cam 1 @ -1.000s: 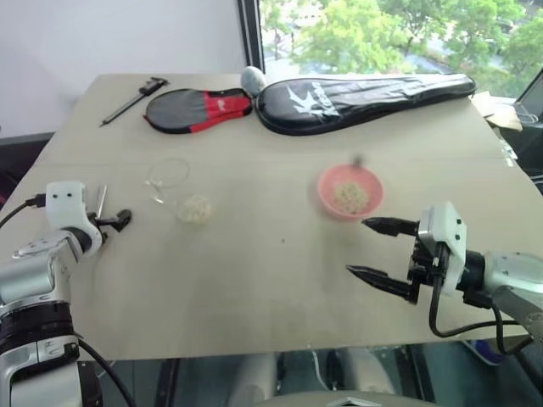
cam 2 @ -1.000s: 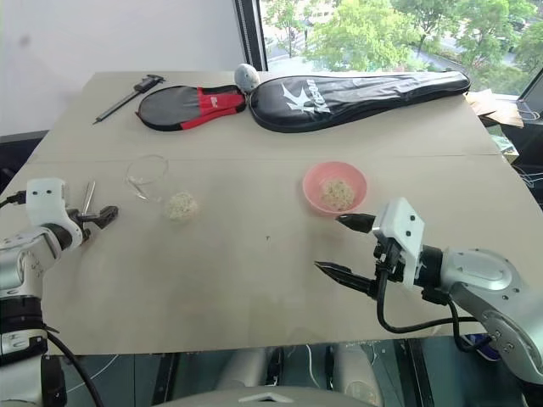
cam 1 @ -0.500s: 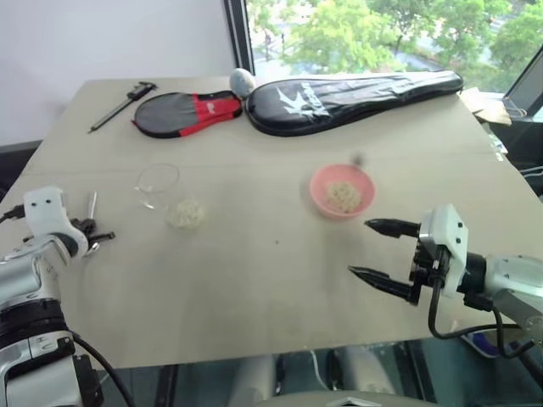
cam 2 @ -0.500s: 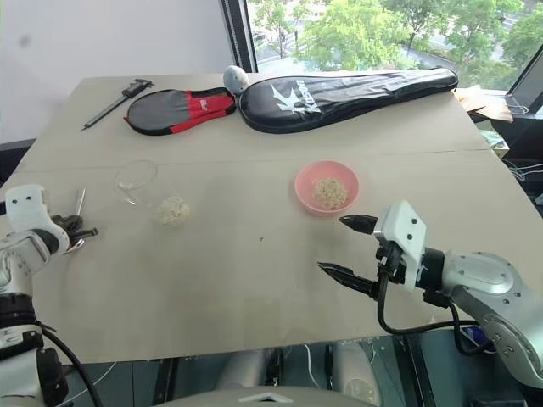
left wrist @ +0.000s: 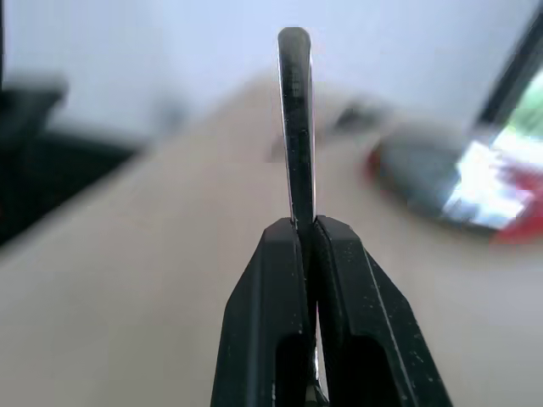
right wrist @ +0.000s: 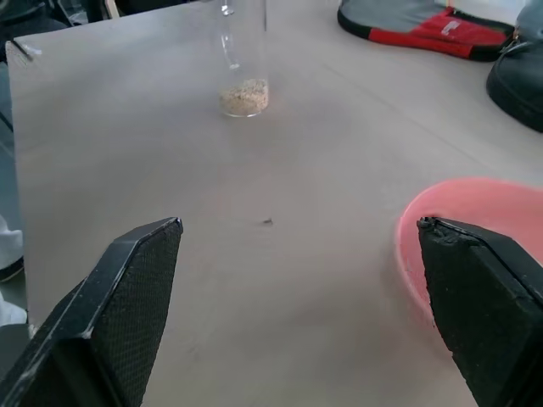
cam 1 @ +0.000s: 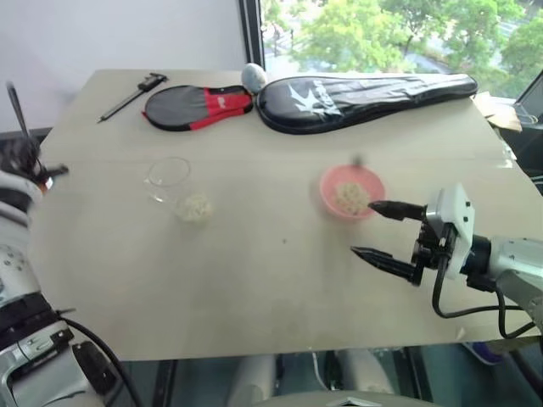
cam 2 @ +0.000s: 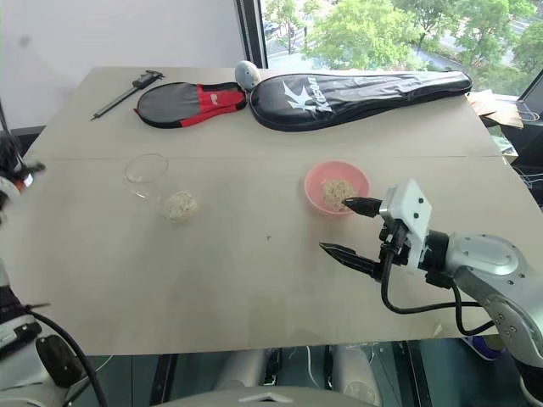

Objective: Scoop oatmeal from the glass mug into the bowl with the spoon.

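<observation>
The glass mug (cam 1: pixel 172 181) stands left of the table's middle, with a small heap of oatmeal (cam 1: pixel 194 208) in its bottom. To its right sits the pink bowl (cam 1: pixel 351 192), also holding some oatmeal (cam 1: pixel 349 196). At the far left my left gripper (left wrist: pixel 305 225) is raised off the table, shut on the spoon (left wrist: pixel 294 127), whose thin handle (cam 1: pixel 15 106) sticks upward. My right gripper (cam 1: pixel 365 228) hovers open just right of and in front of the bowl, nothing between its fingers (right wrist: pixel 136 288). The right wrist view shows the mug (right wrist: pixel 244 51) beyond and the bowl's rim (right wrist: pixel 475 222) beside one finger.
A long black racket cover (cam 1: pixel 365 91) and a red-and-black paddle cover (cam 1: pixel 198 108) lie along the table's far side, with a grey egg-shaped object (cam 1: pixel 253 76) between them. A dark caliper (cam 1: pixel 134 95) lies at the far left corner.
My left gripper closed on the spoon lying at the table's left edge and lifted it high off the surface. The right gripper stayed open and edged a little toward the bowl.
</observation>
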Motion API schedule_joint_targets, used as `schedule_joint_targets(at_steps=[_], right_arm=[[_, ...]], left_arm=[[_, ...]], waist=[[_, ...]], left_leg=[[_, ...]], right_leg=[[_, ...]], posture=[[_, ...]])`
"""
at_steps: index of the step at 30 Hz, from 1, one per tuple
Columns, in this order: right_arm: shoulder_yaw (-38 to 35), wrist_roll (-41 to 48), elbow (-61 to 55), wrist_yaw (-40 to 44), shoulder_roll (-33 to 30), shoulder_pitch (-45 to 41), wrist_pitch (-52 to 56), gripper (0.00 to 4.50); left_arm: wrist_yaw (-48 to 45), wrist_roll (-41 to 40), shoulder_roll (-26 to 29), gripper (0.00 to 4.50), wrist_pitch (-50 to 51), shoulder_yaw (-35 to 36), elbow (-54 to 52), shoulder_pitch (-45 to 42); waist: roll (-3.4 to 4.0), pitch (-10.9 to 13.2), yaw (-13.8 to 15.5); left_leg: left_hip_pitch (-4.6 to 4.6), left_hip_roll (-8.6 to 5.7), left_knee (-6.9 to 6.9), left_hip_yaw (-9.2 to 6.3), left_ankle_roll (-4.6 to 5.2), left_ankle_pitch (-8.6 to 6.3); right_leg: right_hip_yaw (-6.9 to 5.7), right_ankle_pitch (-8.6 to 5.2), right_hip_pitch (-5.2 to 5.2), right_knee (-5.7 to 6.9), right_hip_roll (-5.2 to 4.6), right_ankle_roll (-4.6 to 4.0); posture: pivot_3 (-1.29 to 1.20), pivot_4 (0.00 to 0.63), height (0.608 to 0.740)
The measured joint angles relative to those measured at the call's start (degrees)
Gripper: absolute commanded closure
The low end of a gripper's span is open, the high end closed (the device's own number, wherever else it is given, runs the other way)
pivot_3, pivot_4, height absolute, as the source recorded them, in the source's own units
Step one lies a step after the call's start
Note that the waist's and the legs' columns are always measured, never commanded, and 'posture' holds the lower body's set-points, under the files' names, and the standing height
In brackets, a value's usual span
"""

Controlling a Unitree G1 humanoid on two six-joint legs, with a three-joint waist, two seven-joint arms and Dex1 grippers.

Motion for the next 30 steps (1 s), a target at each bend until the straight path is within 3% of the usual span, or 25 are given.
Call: schedule_joint_targets(at_steps=[4, 9, 15, 18, 22, 30], right_arm=[[-0.45, 3.45, 4.24, -1.2, 1.74, -6.82, 1.94, 0.0], [-1.56, 7.97, 7.72, -6.37, 4.35, -15.37, 5.18, 0.0], [-1.73, 16.21, 12.58, -22.42, 14.27, -29.04, 11.43, 0.0], [-1.8, 21.14, 15.35, -28.92, 18.76, -32.88, 13.39, 0.0], [-1.66, 25.01, 20.32, -38.29, 23.83, -38.14, 15.74, 0.0], [-0.18, 30.4, 23.6, -46.0, 26.95, -39.61, 19.8, 0.0]], left_arm=[[-3.06, -5.59, 1.97, 4.45, 3.11, -4.83, -7.12, -8.11], [-7.01, -11.96, 1.71, 4.45, 8.52, -12.29, -15.35, -10.51], [-16.09, -12.1, 0.67, 4.45, 9.33, -29.09, -26.37, -8.29], [-18.77, -12.34, -1.04, 4.45, 9.37, -32.8, -27.85, -7.09], [-22.59, -8.03, -2.03, 4.45, 6.81, -39.83, -28.18, -6.36], [-25.47, 0.78, -4.61, 4.45, -0.4, -44.93, -26.79, -6.29]], waist=[[0.08, 0.05, -0.07], [0.25, 0.16, -0.39], [0.47, 0.29, -1.48], [0.49, 0.3, -1.68], [0.52, 0.32, -1.6], [0.55, 0.33, -1.48]], left_leg=[[0.02, -0.04, 0.04, 0.0, 0.0, 0.01], [0.02, -0.05, 0.06, 0.0, -0.02, 0.04], [-0.06, -0.05, 0.09, 0.03, -0.07, 0.08], [-0.38, -0.02, 0.22, 0.02, -0.1, 0.11], [-0.62, -0.02, 0.45, 0.01, -0.09, 0.12], [-0.64, -0.02, 0.46, 0.01, -0.07, 0.11]], right_leg=[[0.0, 0.0, 0.01, 0.09, 0.01, 0.01], [0.0, 0.0, 0.01, 0.11, 0.08, 0.01], [0.03, 0.0, -0.07, 0.14, 0.16, 0.01], [0.05, 0.0, -0.42, 0.28, 0.25, 0.01], [0.02, 0.01, -0.54, 0.34, 0.28, 0.03], [0.02, 0.02, -0.53, 0.34, 0.3, 0.04]], posture=[[0.0, 0.15, 0.74], [0.0, 0.15, 0.74], [0.0, 0.15, 0.74], [0.0, 0.15, 0.74], [0.0, 0.15, 0.74], [0.0, 0.15, 0.74]])
